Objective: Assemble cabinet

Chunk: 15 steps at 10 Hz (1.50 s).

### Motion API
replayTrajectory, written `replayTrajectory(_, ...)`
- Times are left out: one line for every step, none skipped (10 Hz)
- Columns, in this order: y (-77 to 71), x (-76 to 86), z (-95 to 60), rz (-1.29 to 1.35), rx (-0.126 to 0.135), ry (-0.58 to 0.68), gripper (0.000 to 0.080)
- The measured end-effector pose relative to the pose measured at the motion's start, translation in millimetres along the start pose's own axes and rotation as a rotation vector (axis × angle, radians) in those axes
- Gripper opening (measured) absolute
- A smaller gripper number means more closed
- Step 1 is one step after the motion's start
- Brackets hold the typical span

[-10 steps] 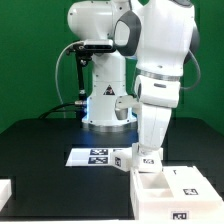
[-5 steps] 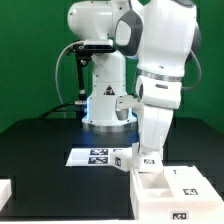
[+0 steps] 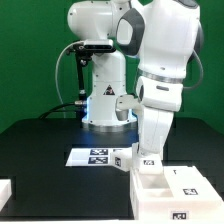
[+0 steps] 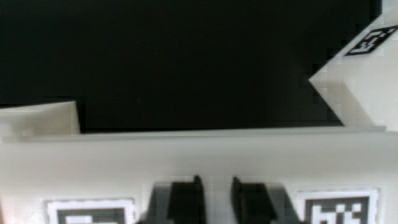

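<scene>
The cabinet lies in loose white parts at the exterior view's lower right. An open box part (image 3: 158, 190) with compartments sits at the front, and a flat tagged panel (image 3: 192, 180) lies beside it. My gripper (image 3: 147, 160) reaches down at the box's far edge. In the wrist view the gripper (image 4: 217, 184) has its two dark fingers (image 4: 187, 200) close together. A thin white strip of a tagged white panel (image 4: 214, 155) shows between them. The jaws look shut on that panel's edge.
The marker board (image 3: 98, 156) lies on the black table toward the exterior view's left of the gripper. A small white upright piece (image 3: 122, 160) stands beside the gripper. Another white part (image 3: 5, 190) sits at the lower left edge. A tagged white part (image 4: 363, 60) shows in the wrist view.
</scene>
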<state>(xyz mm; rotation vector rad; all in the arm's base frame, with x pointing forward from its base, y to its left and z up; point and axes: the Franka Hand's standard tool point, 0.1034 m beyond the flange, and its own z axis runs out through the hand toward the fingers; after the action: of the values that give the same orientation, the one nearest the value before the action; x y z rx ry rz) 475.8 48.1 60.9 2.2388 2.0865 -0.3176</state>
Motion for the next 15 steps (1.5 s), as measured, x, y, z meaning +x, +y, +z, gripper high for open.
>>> replayTrajectory(0.0,0.0,0.0,0.0,0.0,0.0,0.0065)
replayTrajectory(0.0,0.0,0.0,0.0,0.0,0.0,0.0065)
replayTrajectory(0.2,-0.1,0.2,-0.001,0.0,0.0,0.0065)
replayTrajectory(6.0,-1.1,0.4,-0.027,-0.004,0.001,0.0065)
replayTrajectory(17.7,-1.8,0.6,-0.042,-0.012,0.003,0.0065)
replayTrajectory(31.0,-2.5,0.4,-0.046,-0.024,0.005,0.0065)
replayTrajectory(42.8,-5.5,0.9,-0.085,-0.03,0.02,0.0065)
replayTrajectory(50.1,-10.4,1.3,-0.096,-0.031,0.04,0.0065)
replayTrajectory(48.5,-8.8,1.1,-0.069,-0.032,0.036,0.0065)
replayTrajectory(48.5,-8.6,1.1,-0.069,-0.032,0.036,0.0065)
replayTrajectory(48.8,-9.1,1.1,-0.068,-0.032,0.036,0.0065)
replayTrajectory(48.8,-9.1,1.1,-0.068,-0.032,0.036,0.0065)
replayTrajectory(49.3,-8.7,1.1,-0.066,-0.031,0.036,0.0065)
replayTrajectory(55.2,-5.4,-0.1,-0.054,-0.031,0.034,0.0065)
replayTrajectory(63.6,-1.6,-1.9,-0.049,-0.03,0.032,0.0065)
